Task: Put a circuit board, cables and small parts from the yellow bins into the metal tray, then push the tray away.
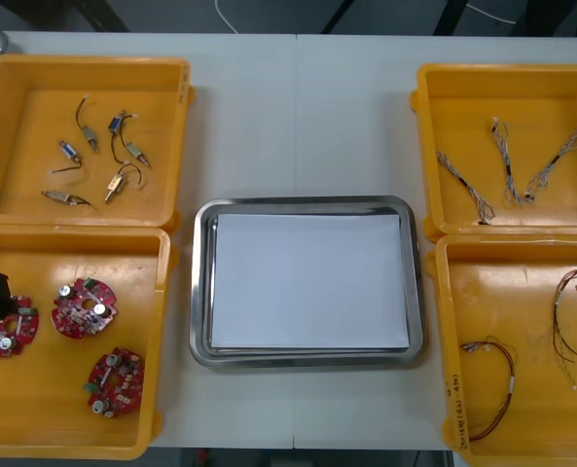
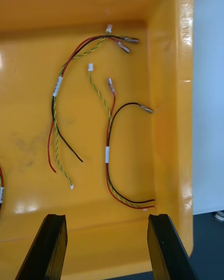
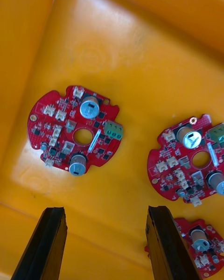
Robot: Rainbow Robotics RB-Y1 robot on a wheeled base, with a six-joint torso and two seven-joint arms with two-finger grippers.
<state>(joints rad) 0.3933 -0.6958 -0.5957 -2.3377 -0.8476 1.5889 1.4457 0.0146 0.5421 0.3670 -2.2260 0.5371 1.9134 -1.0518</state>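
The left gripper hangs over the near left bin, fingers spread wide with nothing between them. Just beyond the fingers a circuit board lies flat on the bin floor, roughly in line with the gap but nearer one finger. A second board lies just beside it, and a third board sits close by the other finger. The main danger here is the flat lie. A board offers only a thin edge, so the fingers may skid off it or press on the parts standing up from its face. The finger near the third board may also land on it or shove it.

The right gripper hangs over the near right bin, equally wide open and empty. Two red and yellow cables lie loose beyond it. One cable is off to the side. The other cable is ahead of the gap, with its ends near the bin's side wall. A thin wire can slip out of a pinch, or trail and catch its neighbour. A finger coming down near that wall may strike it.

The metal tray sits between the bins, white inside, with nothing in it. By my judgement every item has yet to be moved.
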